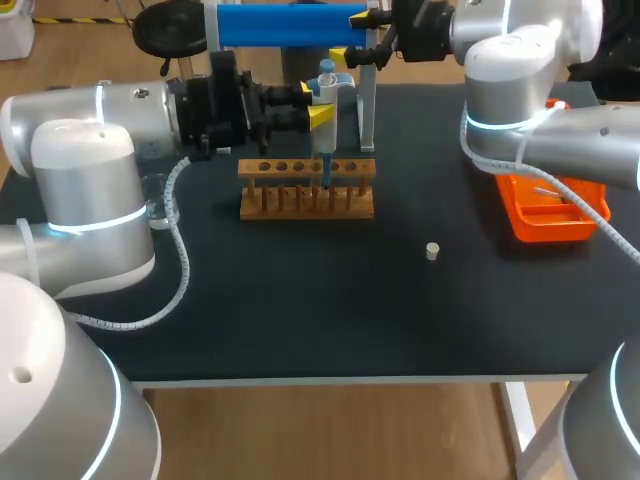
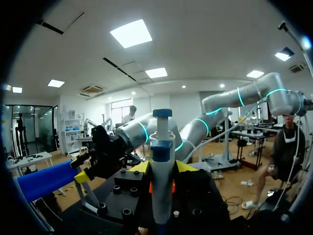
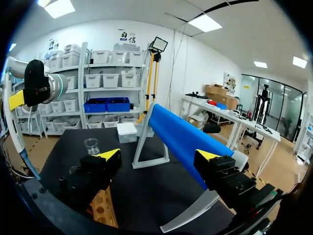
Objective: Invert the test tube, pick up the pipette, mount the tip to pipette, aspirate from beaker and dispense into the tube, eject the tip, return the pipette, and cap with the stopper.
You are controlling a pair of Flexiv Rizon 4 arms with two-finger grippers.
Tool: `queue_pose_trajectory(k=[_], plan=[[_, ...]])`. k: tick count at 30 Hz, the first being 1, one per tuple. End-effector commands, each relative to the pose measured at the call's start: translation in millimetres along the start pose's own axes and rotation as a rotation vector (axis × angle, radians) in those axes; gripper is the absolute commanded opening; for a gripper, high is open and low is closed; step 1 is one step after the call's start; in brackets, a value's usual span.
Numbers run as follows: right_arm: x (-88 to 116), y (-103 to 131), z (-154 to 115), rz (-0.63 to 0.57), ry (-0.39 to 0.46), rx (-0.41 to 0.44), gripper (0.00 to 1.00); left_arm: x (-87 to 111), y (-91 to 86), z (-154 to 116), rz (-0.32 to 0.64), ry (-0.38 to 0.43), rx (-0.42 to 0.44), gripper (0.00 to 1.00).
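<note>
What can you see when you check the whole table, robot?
Surface: black table.
Job's things: pipette upright, its lower end at the wooden rack; white stopper lying alone; glass beaker standing on the table.
Clutter: orange tray; blue roll on a stand at the back.
Claws: left claw shut on the pipette; right claw open, empty.
Cables: coiled hose along the left arm; white cable across the orange tray.
Surroundings: nothing seen reaching over the table.

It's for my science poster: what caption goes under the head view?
Left gripper holds the pipette upright over the wooden rack.
</note>
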State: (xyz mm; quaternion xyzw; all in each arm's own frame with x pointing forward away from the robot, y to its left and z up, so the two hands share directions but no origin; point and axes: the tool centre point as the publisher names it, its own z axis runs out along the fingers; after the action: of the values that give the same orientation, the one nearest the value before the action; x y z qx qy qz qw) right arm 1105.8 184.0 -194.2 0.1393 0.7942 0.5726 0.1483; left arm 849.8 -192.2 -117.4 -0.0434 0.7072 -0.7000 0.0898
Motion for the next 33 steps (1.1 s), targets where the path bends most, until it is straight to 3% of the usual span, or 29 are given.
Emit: queue_pose_trajectory(k=[1, 5, 17, 33], plan=[[0, 0, 0, 0.0, 0.0, -0.001, 1.0, 0.6, 0.2, 1, 0.001, -0.002, 0.002, 0.0], [0, 0, 0, 0.0, 0.0, -0.001, 1.0, -7.0, 2.7, -11, -0.002, -0.035, -0.011, 0.0], [0, 0, 0, 0.0, 0.0, -0.001, 1.0, -60.8, 4.6, -82, 0.043, -0.311, -0.047, 0.0], [0, 0, 0, 0.0, 0.0, -0.001, 1.0, -126.5, 15.4, -105, 0.072, -0.604, -0.014, 0.0]])
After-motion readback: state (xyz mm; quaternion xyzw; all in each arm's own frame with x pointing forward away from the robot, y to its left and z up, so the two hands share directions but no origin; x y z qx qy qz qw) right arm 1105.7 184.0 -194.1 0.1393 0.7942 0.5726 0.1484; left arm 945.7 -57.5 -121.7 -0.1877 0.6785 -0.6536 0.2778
